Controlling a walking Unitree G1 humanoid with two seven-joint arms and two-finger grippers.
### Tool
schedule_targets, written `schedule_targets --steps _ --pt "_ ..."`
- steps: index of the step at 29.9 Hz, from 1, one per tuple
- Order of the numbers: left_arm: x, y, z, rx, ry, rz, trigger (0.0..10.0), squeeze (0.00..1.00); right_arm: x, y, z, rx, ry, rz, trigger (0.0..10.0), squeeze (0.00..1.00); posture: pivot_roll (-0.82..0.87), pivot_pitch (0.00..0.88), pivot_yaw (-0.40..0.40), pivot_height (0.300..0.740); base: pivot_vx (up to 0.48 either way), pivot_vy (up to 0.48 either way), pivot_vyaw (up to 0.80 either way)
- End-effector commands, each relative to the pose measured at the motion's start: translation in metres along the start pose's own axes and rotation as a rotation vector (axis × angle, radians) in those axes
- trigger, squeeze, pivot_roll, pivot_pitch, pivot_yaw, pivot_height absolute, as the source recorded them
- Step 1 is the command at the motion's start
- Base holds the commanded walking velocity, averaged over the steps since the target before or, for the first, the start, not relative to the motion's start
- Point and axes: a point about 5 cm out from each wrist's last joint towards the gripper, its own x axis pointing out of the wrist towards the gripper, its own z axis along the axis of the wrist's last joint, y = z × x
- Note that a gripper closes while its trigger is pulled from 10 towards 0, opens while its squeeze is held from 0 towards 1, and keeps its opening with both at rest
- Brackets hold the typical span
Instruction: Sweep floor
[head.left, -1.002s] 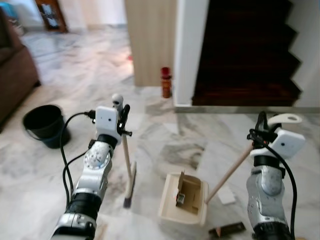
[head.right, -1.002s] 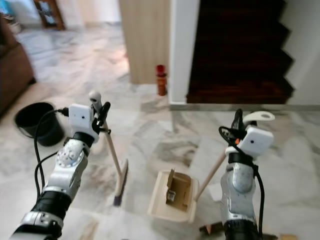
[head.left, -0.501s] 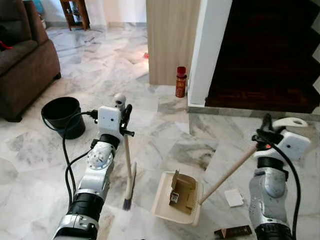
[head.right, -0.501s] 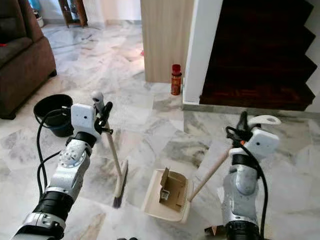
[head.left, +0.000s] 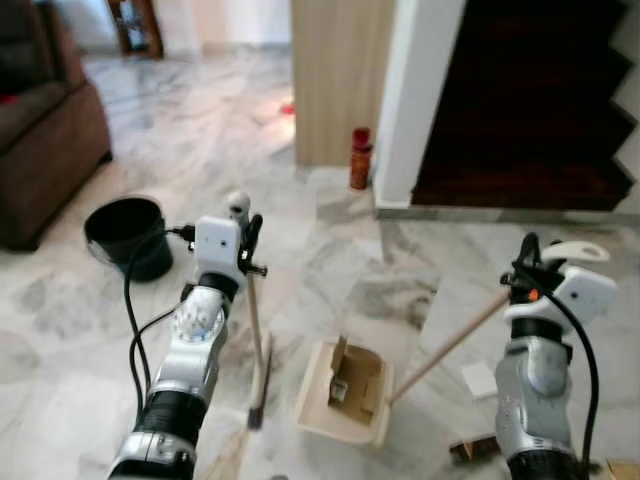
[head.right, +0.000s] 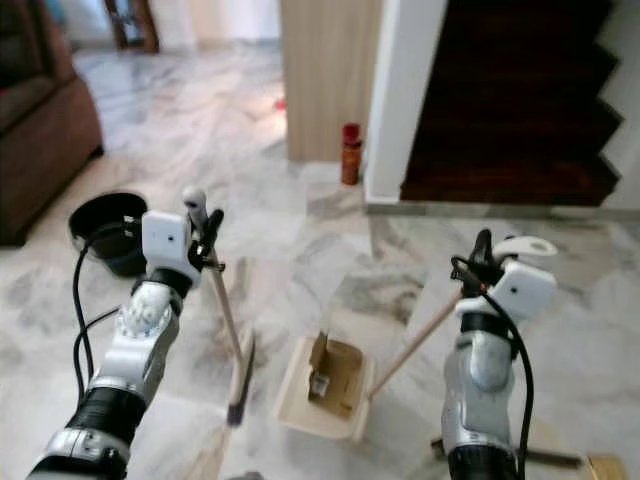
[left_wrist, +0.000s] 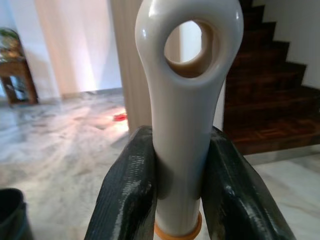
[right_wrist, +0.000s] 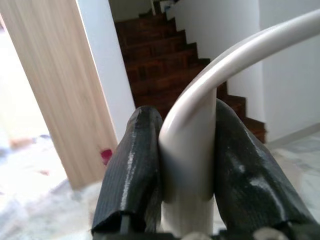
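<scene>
Broom and dustpan in my 2 grippers.
My left gripper (left_wrist: 179, 190) clamps the broom (head.left: 256, 345); my right gripper (right_wrist: 186, 170) clamps the dustpan (head.left: 342, 393) handle.

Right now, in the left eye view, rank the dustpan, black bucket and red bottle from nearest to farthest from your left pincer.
1. Black bucket: on the floor just off the outer left of the left pincer, which grips the broom.
2. Dustpan: lower right, on the floor between the arms.
3. Red bottle: far ahead, by the white pillar.
</scene>
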Motion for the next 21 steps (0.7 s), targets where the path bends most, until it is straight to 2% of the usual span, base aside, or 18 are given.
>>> schedule_targets --steps 1,21 --pt "0.0026 0.0097 0.0112 0.032 -0.046 0.022 10.0 0.0 0.0072 0.0114 0.0114 0.027 -0.054 0.028 10.0 0.0 0.07 0.044 0.0 0.74 0.0 0.398 0.0" --pt "0.0008 0.012 0.0112 0.035 -0.05 0.031 10.0 0.0 0.0094 0.0143 0.0134 0.037 -0.059 0.048 10.0 0.0 0.07 0.021 -0.007 0.74 0.0 0.403 0.0"
